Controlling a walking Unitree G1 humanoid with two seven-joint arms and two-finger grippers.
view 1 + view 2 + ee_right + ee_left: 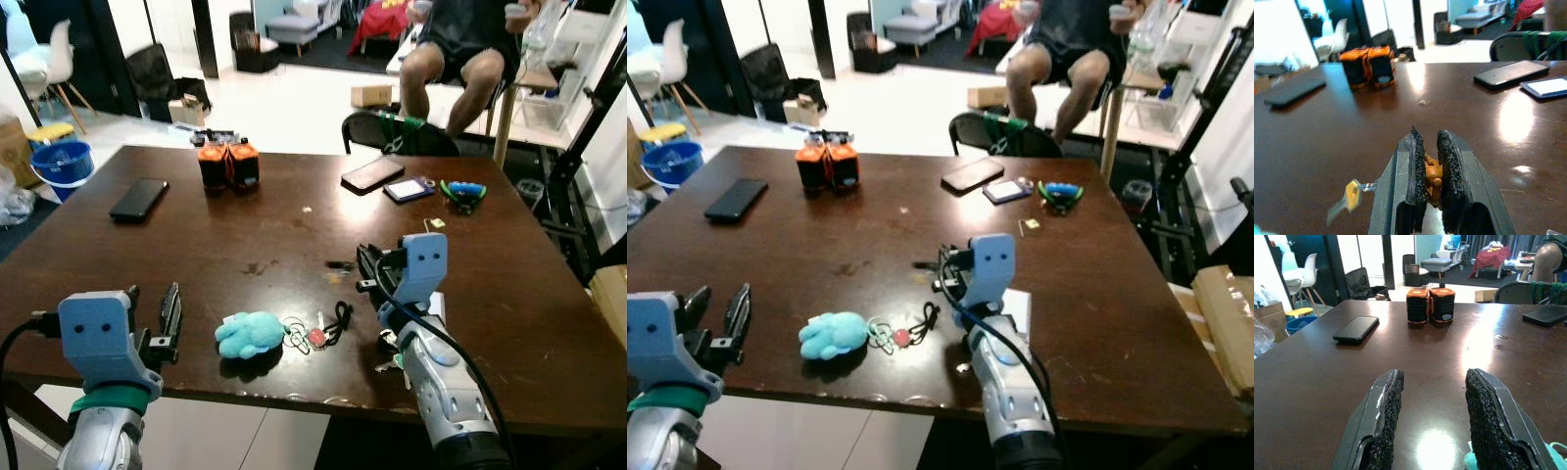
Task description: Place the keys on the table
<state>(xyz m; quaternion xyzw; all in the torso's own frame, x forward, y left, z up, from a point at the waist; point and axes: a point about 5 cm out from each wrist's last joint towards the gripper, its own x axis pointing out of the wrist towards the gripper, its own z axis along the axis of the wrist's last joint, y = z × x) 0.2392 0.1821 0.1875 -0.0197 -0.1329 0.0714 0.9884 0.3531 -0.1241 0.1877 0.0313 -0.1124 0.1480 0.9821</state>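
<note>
Pinching the keys (1431, 178) by an orange fob, your right gripper (1429, 169) hovers low over the table (509, 284), jaws pressed on it, key dangling for set-down. Left gripper (1437, 416) idles near the edge, fingers spread. Beyond lies a blue plush keychain (251, 334).

Left gripper (1432, 423) hovers low over the dark brown bench (1312, 382), its two black fingers (1382, 418) spread wide apart with nothing between them. A sliver of a turquoise plush toy (1471, 461) shows just beside one finger. Toward the bench's far edge sit two orange-and-black blocks (1430, 306) touching each other, a black phone (1356, 329) lying flat well apart from them, and a dark flat device (1547, 315) near the far corner; white chairs (1300, 276) stand beyond the bench.
</note>
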